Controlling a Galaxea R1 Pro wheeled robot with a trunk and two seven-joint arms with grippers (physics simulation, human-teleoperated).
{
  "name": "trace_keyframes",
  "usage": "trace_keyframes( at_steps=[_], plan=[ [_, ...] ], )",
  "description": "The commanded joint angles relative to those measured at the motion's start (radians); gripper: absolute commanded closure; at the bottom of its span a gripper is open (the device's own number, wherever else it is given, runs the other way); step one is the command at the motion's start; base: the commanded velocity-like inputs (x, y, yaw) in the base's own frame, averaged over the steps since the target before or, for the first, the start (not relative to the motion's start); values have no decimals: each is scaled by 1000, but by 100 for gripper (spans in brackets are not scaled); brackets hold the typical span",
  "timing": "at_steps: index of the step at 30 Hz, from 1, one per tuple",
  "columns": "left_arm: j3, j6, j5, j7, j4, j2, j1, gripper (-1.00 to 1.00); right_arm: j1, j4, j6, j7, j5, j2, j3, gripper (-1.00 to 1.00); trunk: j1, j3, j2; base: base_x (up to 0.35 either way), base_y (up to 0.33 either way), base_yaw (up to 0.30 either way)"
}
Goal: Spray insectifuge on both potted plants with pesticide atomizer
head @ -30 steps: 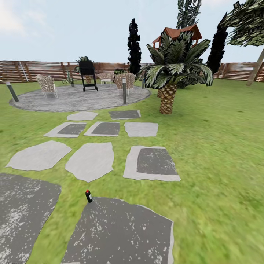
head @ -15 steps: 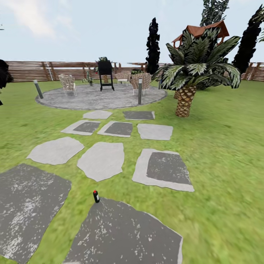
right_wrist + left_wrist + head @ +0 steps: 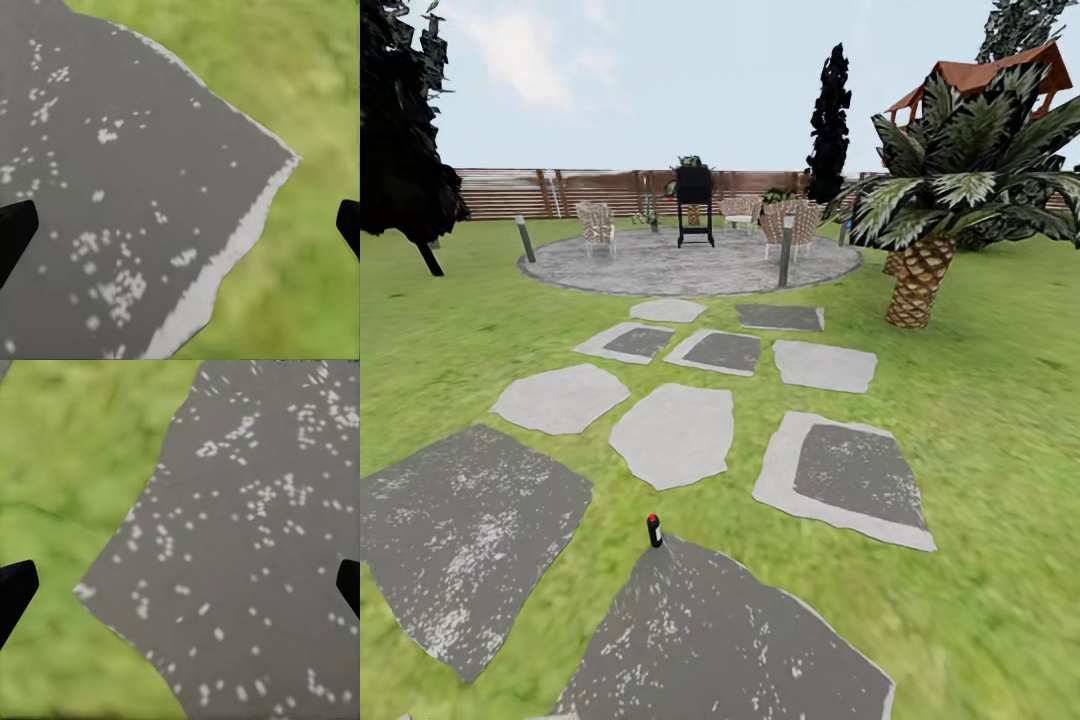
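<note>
Right, you're looking out over the garden lawn (image 3: 980, 420), with grey stepping stones (image 3: 675, 435) leading away toward the round mottled paving (image 3: 690, 268) at the far end. A small bottle-like object (image 3: 654, 530), dark with a red tip, is standing upright on the grass just at the far point of the big dark slab (image 3: 730, 640) nearest you; it's too small to tell whether that's the pesticide atomizer. A palm (image 3: 925, 230) is rising on the right of the lawn, a dark tree (image 3: 400, 130) is leaning in at the left, and the brown slat fence (image 3: 550, 192) is running behind the chairs (image 3: 597, 226) and a black stand (image 3: 694, 205) on the paving. Your left gripper (image 3: 180, 589) is hanging over a speckled slab edge where it meets grass, fingertips (image 3: 15, 589) spread wide, nothing between them. Your right gripper (image 3: 180, 229) is doing the same over the same slab's pale rim, fingertips (image 3: 15, 229) wide apart and empty.
</note>
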State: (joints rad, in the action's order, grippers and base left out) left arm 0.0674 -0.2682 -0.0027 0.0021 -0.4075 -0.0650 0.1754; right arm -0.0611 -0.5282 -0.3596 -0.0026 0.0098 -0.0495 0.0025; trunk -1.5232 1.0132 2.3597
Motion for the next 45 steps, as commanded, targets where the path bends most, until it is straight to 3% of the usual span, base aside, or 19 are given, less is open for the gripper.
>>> trace_keyframes(
  at_steps=[1, 11, 16, 21, 27, 44, 45],
  plan=[
    [2, -3, 0, 1, 1, 0, 1, -100, 0, 0, -3, 0, 1, 0, 0, -100, 0, 1, 0, 190, -123, 277],
    [2, -4, 4, 1, 1, 0, 1, -100, 0, 0, -3, 0, 2, -6, -5, -100, 0, 1, 0, 229, -160, 121],
    [11, -19, 24, 4, 12, 0, 2, -100, -2, 17, -7, -2, 5, 11, 0, -100, 0, 1, 0, 0, 0, 0],
    [12, -19, 21, 6, 10, 0, -3, -100, -1, 46, -10, -6, 3, 20, -4, -100, 0, 1, 0, 0, 0, 0],
    [9, -17, 18, 10, 9, -5, 30, -100, -2, 59, -12, -12, 0, 15, -11, -100, 0, 1, 0, 0, 0, 0],
    [9, -7, -73, 11, 9, 22, 127, -100, -3, -27, -14, -7, 11, 14, -7, -100, 0, 1, 0, 0, 0, 0],
    [9, -8, -108, 11, 9, 23, 199, -100, -3, -263, -14, -7, 15, 14, -7, -100, 0, 1, 0, 0, 0, 0]
  ],
)
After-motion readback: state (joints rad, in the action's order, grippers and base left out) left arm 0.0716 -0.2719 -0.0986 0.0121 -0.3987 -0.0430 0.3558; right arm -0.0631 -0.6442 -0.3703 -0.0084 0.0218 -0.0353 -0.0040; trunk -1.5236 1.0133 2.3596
